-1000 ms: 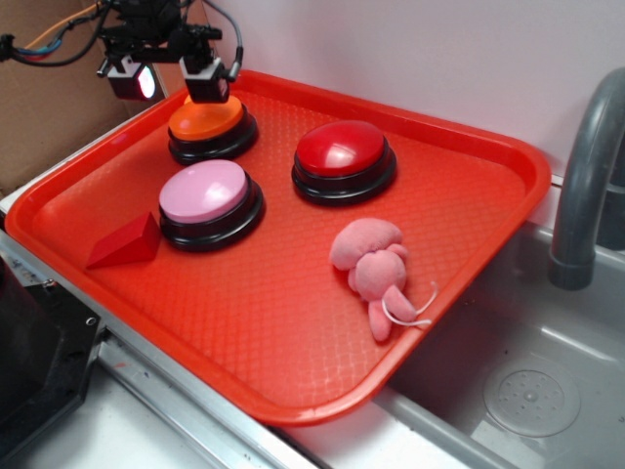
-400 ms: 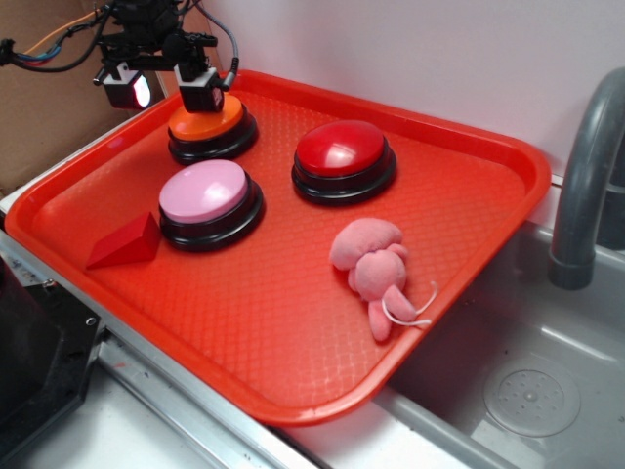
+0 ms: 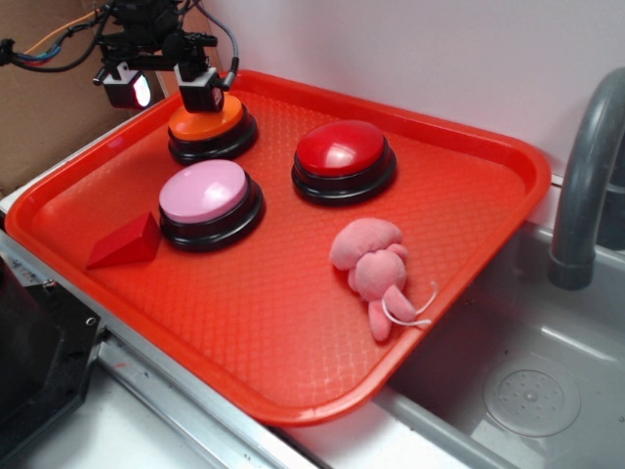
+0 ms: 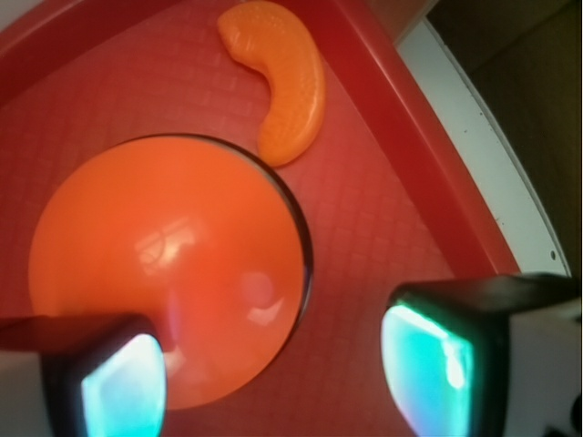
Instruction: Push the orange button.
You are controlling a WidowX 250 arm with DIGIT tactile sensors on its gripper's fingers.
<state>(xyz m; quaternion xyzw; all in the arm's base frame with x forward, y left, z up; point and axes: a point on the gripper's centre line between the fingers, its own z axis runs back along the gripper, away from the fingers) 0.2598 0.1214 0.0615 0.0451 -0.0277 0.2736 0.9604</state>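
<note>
The orange button (image 3: 207,119), a glossy orange dome on a black base, sits at the far left of the red tray (image 3: 293,332). It fills the left half of the wrist view (image 4: 164,264). My gripper (image 3: 166,86) is open right over it, with one finger (image 3: 200,93) resting on the dome's top edge and the other (image 3: 127,86) hanging off to the left, outside the button. In the wrist view the gripper (image 4: 273,373) has its left fingertip (image 4: 118,382) on the dome and its right fingertip (image 4: 437,364) over the tray floor.
A pink-domed button (image 3: 209,201) and a red-domed button (image 3: 342,159) stand nearer on the tray. A red wedge (image 3: 125,242) and a pink plush toy (image 3: 376,266) lie there too. An orange curved piece (image 4: 278,77) lies behind the orange button. A sink and grey faucet (image 3: 586,176) are on the right.
My gripper has moved only slightly down and left above the orange button over the last second. It has held still for the last half second.
</note>
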